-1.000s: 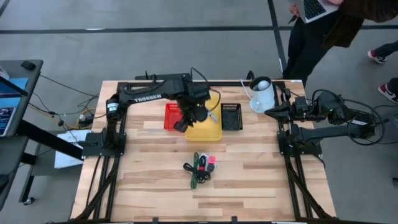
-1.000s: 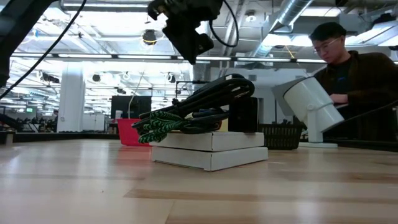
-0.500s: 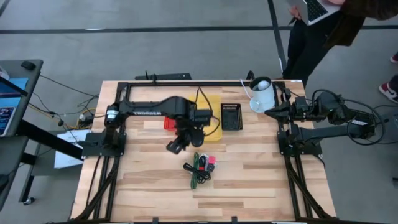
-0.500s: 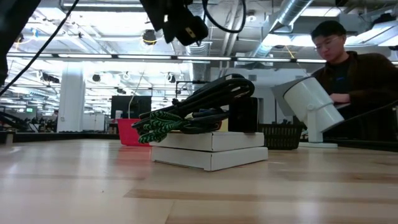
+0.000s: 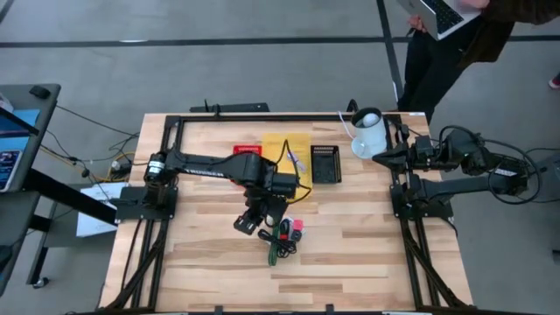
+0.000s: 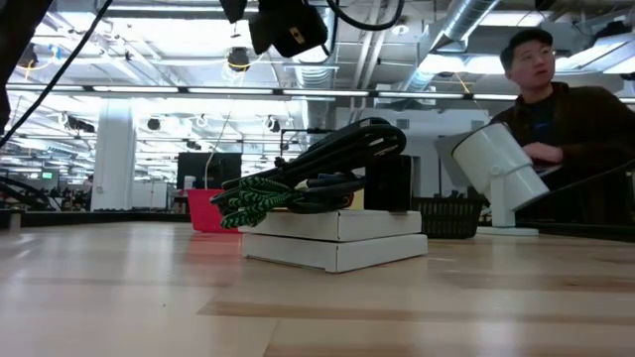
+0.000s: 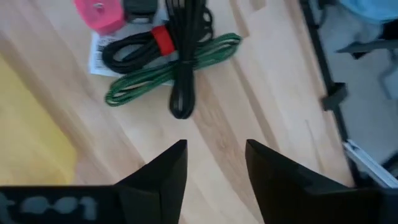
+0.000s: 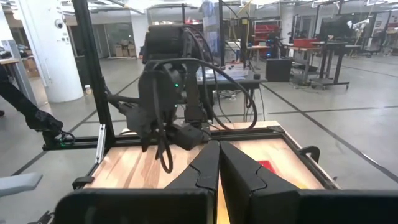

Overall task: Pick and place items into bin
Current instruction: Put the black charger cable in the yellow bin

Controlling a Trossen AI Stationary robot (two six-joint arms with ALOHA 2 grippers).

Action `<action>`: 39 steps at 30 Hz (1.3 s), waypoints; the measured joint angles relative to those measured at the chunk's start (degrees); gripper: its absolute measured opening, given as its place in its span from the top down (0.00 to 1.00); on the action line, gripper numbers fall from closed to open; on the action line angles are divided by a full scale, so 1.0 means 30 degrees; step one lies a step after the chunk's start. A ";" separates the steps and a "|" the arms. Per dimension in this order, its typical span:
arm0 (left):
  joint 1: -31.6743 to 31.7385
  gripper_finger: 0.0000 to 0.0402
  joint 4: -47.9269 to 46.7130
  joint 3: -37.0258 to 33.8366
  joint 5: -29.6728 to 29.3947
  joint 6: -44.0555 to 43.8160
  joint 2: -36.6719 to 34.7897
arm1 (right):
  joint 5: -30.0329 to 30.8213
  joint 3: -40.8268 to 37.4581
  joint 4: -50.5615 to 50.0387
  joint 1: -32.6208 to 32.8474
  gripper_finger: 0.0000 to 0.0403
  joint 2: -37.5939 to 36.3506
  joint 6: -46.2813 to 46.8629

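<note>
The items lie in one pile (image 5: 282, 236) on the near middle of the table. In the left wrist view it shows a green coiled cable (image 7: 168, 70), a black cable (image 7: 181, 59) with a red band, a pink piece (image 7: 98, 12), a small black block (image 7: 140, 9) and a white printed packet (image 7: 99, 51) underneath. The low view shows the cables (image 6: 317, 174) resting on the white packet (image 6: 335, 238). My left gripper (image 5: 251, 220) (image 7: 216, 155) hangs open above the table, just left of the pile. My right gripper (image 8: 219, 155) is shut, parked at the right edge (image 5: 385, 156).
A red bin (image 5: 247, 150), a yellow bin (image 5: 293, 144) and a black bin (image 5: 325, 164) stand in a row at the far middle. A white cone-shaped object (image 5: 369, 131) stands at the far right. A person (image 6: 556, 109) stands beyond the far right corner.
My left gripper has moved from above the red and yellow bins toward the near edge, ending beside the pile of items. The items have stayed where they were.
</note>
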 joint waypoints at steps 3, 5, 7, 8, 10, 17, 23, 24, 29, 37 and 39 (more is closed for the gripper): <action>-0.0329 0.59 0.0520 0.0000 -0.1131 -0.0474 0.0000 | -0.0003 0.0000 0.0000 -0.0001 0.98 0.0000 0.0000; -0.0550 0.58 0.1113 0.0000 -0.1462 -0.0650 0.0000 | 0.0003 0.0000 0.0000 -0.0007 0.98 0.0000 0.0000; -0.0761 0.58 0.2155 0.0000 -0.1617 -0.0650 0.0000 | 0.0000 0.0004 0.0000 -0.0003 0.98 0.0000 0.0000; -0.0870 0.58 0.2653 0.0000 -0.1669 -0.0661 0.0000 | 0.0000 0.0004 0.0000 -0.0004 0.98 -0.0004 0.0000; -0.1133 0.58 0.3507 0.0000 -0.1915 -0.0760 0.0000 | 0.0003 0.0000 0.0000 -0.0006 0.98 0.0000 0.0000; -0.2236 0.58 0.5216 0.0044 -0.3475 -0.1317 0.0192 | -0.0001 0.0000 0.0000 -0.0007 0.98 0.0000 0.0000; -0.2850 0.58 0.5034 0.0022 -0.4445 -0.2007 0.1062 | -0.0004 0.0001 -0.0001 0.0000 0.98 0.0000 0.0000; -0.2895 0.58 0.4910 0.0022 -0.4437 -0.2186 0.1312 | -0.0004 0.0007 0.0000 -0.0005 0.98 -0.0005 0.0000; -0.3103 0.58 0.4877 0.0022 -0.4394 -0.2326 0.2310 | -0.0004 0.0004 -0.0088 -0.0004 0.98 0.0000 0.0000; -0.3190 0.58 0.5128 0.0036 -0.4380 -0.2311 0.3551 | 0.0002 0.0002 -0.0182 -0.0007 0.98 0.0000 0.0000; -0.3183 0.58 0.5170 0.0000 -0.4735 -0.2270 0.3794 | -0.0004 0.0003 -0.0214 0.0000 0.98 0.0000 0.0000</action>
